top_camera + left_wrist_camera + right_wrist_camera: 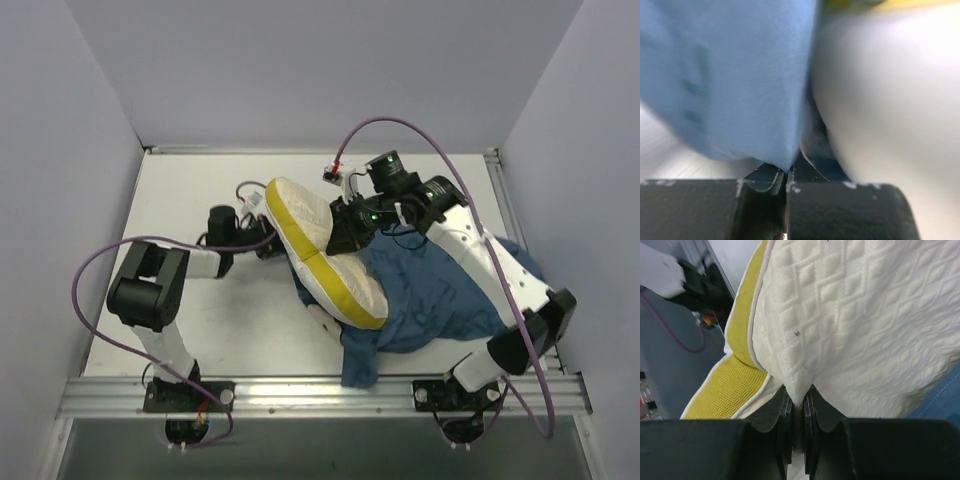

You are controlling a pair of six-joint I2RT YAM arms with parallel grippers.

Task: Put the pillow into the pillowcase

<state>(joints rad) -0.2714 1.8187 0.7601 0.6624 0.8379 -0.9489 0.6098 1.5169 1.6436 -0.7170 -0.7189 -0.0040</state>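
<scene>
The pillow point(305, 225) is cream-white and quilted with a yellow edge band. It is raised at mid-table, its lower end resting on the blue pillowcase point(440, 300), which lies crumpled at the right front. My right gripper point(347, 228) is at the pillow's right side. In the right wrist view it point(799, 399) is shut on a pinch of the quilted pillow point(855, 315). My left gripper point(262, 240) is at the pillow's left side, partly hidden. In the left wrist view it point(786, 174) is shut on a fold of the blue pillowcase point(740, 75), with the pillow point(890, 100) right beside it.
The white table point(200, 200) is walled on three sides. An aluminium rail point(300, 390) runs along the front edge. Purple cables point(90, 290) loop off both arms. A corner of the pillowcase point(358, 368) hangs toward the rail.
</scene>
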